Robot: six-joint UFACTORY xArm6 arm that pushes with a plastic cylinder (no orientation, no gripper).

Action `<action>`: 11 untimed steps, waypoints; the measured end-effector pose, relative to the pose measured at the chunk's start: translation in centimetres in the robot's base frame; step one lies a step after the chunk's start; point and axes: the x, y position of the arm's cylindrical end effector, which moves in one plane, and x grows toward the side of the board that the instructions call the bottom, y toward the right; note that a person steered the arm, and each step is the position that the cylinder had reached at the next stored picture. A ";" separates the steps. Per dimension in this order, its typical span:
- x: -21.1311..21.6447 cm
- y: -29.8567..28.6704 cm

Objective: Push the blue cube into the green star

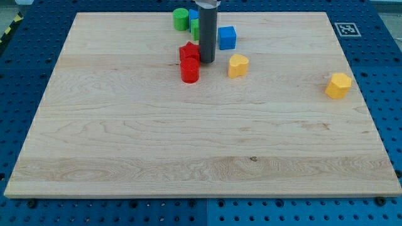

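The blue cube point(227, 37) sits near the view's top, just right of my dark rod. My tip point(207, 61) rests on the board a little below and left of the cube, right beside a red block point(188, 51). A green block point(195, 29), probably the green star, shows just left of the rod and is partly hidden by it. The rod stands between this green block and the blue cube.
A green cylinder point(181, 19) and a sliver of another blue block point(193, 13) lie at the top. A red cylinder point(190, 71) sits below the red block. A yellow heart-like block point(237, 64) lies right of my tip. A yellow block point(338, 85) lies far right.
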 end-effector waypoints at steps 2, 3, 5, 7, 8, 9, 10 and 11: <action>-0.5 4.7; -0.5 8.0; -2.6 8.4; -5.0 3.9; -5.5 6.4; -4.1 13.4; -0.1 22.3; 5.7 30.1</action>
